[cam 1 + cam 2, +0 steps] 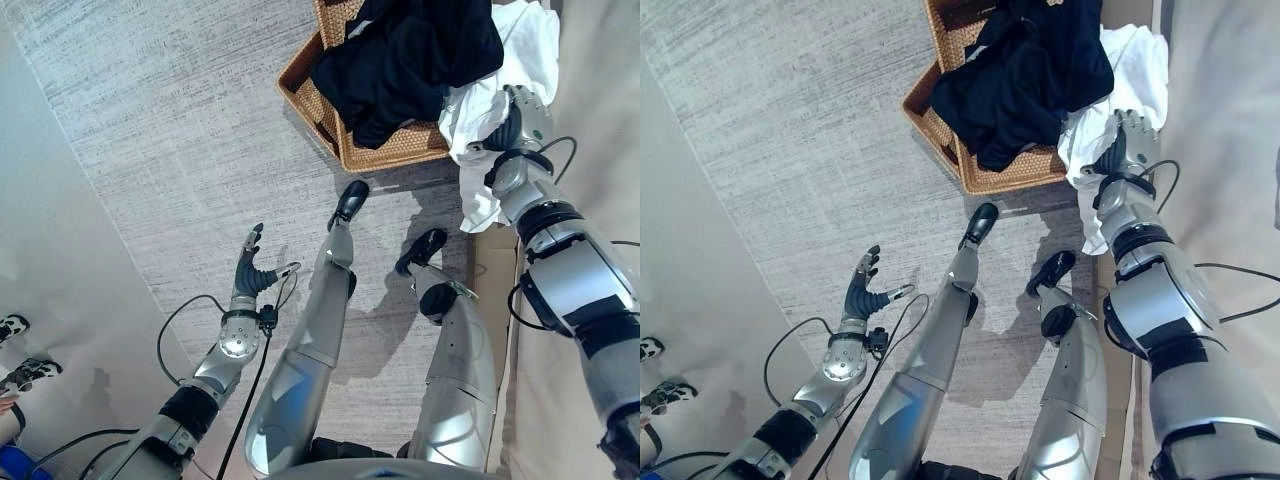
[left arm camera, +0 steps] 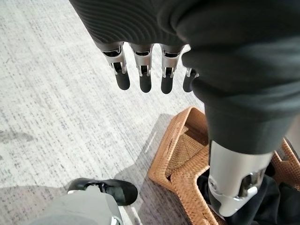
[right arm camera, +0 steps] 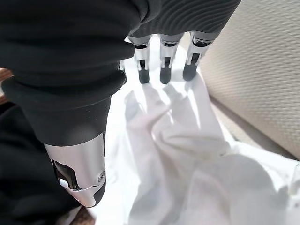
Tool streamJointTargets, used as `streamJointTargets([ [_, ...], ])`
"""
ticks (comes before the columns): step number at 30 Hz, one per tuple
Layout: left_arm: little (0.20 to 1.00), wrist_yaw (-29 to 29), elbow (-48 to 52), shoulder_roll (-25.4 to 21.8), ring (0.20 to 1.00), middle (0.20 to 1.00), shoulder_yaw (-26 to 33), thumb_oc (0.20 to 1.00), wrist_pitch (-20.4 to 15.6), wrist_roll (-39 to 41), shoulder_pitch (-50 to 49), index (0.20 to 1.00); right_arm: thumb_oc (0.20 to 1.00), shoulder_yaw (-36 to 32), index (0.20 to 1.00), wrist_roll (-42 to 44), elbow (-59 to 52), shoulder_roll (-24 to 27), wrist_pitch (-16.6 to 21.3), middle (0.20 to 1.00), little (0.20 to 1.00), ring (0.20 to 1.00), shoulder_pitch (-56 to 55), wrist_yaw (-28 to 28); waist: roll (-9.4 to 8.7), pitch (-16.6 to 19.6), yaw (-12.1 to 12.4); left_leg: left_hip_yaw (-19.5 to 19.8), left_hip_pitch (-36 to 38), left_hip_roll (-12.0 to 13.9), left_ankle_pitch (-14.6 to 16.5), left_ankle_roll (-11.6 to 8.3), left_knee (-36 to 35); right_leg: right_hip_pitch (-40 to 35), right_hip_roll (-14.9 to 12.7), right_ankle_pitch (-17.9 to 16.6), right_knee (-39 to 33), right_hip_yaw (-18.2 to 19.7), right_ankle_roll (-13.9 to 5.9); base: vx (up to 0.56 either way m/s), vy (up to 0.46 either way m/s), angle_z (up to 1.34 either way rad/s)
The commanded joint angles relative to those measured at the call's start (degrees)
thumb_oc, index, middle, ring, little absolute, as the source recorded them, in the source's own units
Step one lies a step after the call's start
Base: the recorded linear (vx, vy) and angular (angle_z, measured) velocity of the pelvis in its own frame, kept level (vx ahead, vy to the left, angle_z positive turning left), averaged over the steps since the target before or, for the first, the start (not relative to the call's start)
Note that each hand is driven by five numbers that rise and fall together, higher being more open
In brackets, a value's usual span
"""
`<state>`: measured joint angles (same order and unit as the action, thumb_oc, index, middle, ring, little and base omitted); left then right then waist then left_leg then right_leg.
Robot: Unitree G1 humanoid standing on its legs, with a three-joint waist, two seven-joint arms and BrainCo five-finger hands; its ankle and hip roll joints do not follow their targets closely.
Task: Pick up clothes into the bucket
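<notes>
- Grey-and-white streaked carpet is covering the floor, running as a wide band through the middle of the scene.
- Plain pale floor is bordering the carpet along its left edge.
- Beige ribbed upholstered furniture is sitting at the carpet's right edge.
- Bright light is falling on the carpet, throwing hard dark shadows near its centre.
- A person's shoes are showing on the pale floor, off the carpet's left edge.
</notes>
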<state>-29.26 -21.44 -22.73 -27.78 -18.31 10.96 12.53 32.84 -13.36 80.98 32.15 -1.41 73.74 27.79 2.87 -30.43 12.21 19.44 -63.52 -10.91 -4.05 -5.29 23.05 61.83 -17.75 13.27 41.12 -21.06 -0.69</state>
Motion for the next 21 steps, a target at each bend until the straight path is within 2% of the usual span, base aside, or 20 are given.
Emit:
streamJointTargets([
  [1, 1.000, -1.2, 3.1, -0.2, 1.000, 1.000, -1.0, 1.000, -0.8, 1.1, -0.7, 1.000, 1.000, 0.4, 1.000, 1.6, 2.4, 5.9, -0.7, 1.000, 1.000, 1.000, 1.5, 2.2, 4.51, 0.6, -0.5, -4.2, 1.3, -0.3, 5.9, 5.53, 1.8, -2.3, -1.5, -1.5, 0.1, 4.5, -6.44, 0.02, 0.031, 0.05],
  [11, 1.000, -0.6, 7.2, -0.7, 1.000, 1.000, -2.3, 1.000, -1.2, 0.3, -0.1, 1.000, 1.000, -0.8, 1.000, 1.3, 3.5, 10.1, -1.3, 1.000, 1.000, 1.000, -0.3, 2.7, 6.67, 0.6, 0.4, -4.9, -1.6, -1.3, 6.3, 5.92, 3.4, 0.8, -2.3, -0.9, 1.7, 5.7, -6.50, 0.01, 0.014, 0.02],
  [13, 1.000, -0.4, 7.7, -0.7, 1.000, 1.000, -2.1, 1.000, -1.4, 0.2, -0.1, 1.000, 0.837, -0.9, 0.837, 1.5, 3.4, 11.5, -1.1, 0.837, 0.837, 0.837, -0.5, 2.4, 7.15, 0.6, 0.1, -5.1, -2.7, -1.8, 6.2, 5.96, 4.1, 2.0, -2.4, -0.8, 2.5, 6.8, -6.27, 0.02, 0.034, 0.06],
  [15, 1.000, -0.5, 8.1, -0.8, 1.000, 1.000, -1.9, 1.000, -1.6, 0.2, 0.0, 1.000, 0.598, -0.8, 0.598, 1.6, 3.3, 12.0, -0.9, 0.598, 0.598, 0.598, -0.4, 2.1, 7.17, 0.6, 0.0, -5.2, -3.1, -1.9, 6.2, 5.94, 4.0, 2.6, -2.5, -0.7, 2.6, 7.2, -6.14, 0.01, 0.026, 0.07],
  [16, 1.000, -0.5, 8.3, -0.8, 1.000, 1.000, -1.8, 1.000, -1.7, 0.2, 0.0, 1.000, 0.598, -0.7, 0.598, 1.7, 3.3, 12.2, -0.8, 0.598, 0.598, 0.598, -0.3, 1.9, 7.17, 0.6, 0.0, -5.3, -3.3, -1.9, 6.2, 5.95, 4.1, 3.0, -2.5, -0.6, 2.8, 7.4, -6.08, 0.00, 0.000, 0.00],
  [17, 1.000, -0.5, 8.3, -0.9, 1.000, 1.000, -1.6, 1.000, -1.6, 0.3, 0.1, 1.000, 0.636, -0.6, 0.636, 1.9, 3.2, 12.4, -0.7, 0.636, 0.636, 0.636, -0.2, 1.8, 7.14, 0.6, 0.0, -5.4, -3.6, -2.0, 6.2, 5.93, 4.3, 3.2, -2.5, -0.6, 2.8, 7.6, -6.00, 0.00, 0.000, 0.00],
  [18, 1.000, -0.6, 8.6, -0.9, 1.000, 1.000, -1.5, 1.000, -1.7, 0.3, 0.1, 1.000, 0.586, -0.6, 0.586, 1.9, 3.2, 12.6, -0.7, 0.586, 0.586, 0.586, -0.2, 1.7, 7.08, 0.6, 0.0, -5.5, -3.8, -2.1, 6.3, 5.94, 4.4, 3.4, -2.5, -0.5, 2.8, 7.8, -5.92, 0.00, 0.000, 0.00],
  [19, 1.000, -0.7, 8.8, -1.0, 1.000, 1.000, -1.4, 1.000, -1.6, 0.3, 0.1, 1.000, 0.429, -0.5, 0.429, 2.1, 3.1, 12.8, -0.6, 0.429, 0.429, 0.429, 0.0, 1.7, 7.06, 0.6, -0.1, -5.6, -4.1, -2.1, 6.3, 5.96, 4.4, 3.6, -2.5, -0.4, 2.8, 7.9, -5.84, 0.00, 0.000, 0.00],
  [20, 1.000, -0.8, 9.0, -1.0, 1.000, 1.000, -1.3, 1.000, -1.7, 0.4, 0.1, 1.000, 0.200, -0.4, 0.200, 2.2, 3.2, 12.9, -0.6, 0.200, 0.200, 0.200, 0.1, 1.7, 7.01, 0.6, -0.1, -5.7, -4.4, -2.2, 6.4, 5.98, 4.7, 3.9, -2.5, -0.4, 2.9, 8.1, -5.76, 0.00, 0.000, 0.00],
  [21, 1.000, -0.9, 9.2, -1.1, 1.000, 1.000, -1.2, 1.000, -1.6, 0.3, 0.0, 1.000, 0.200, -0.3, 0.200, 2.2, 3.2, 12.9, -0.6, 0.200, 0.200, 0.200, 0.3, 1.7, 6.96, 0.6, -0.2, -5.7, -4.7, -2.2, 6.4, 6.01, 4.9, 4.3, -2.4, -0.5, 3.0, 8.2, -5.67, 0.00, 0.000, 0.00],
])
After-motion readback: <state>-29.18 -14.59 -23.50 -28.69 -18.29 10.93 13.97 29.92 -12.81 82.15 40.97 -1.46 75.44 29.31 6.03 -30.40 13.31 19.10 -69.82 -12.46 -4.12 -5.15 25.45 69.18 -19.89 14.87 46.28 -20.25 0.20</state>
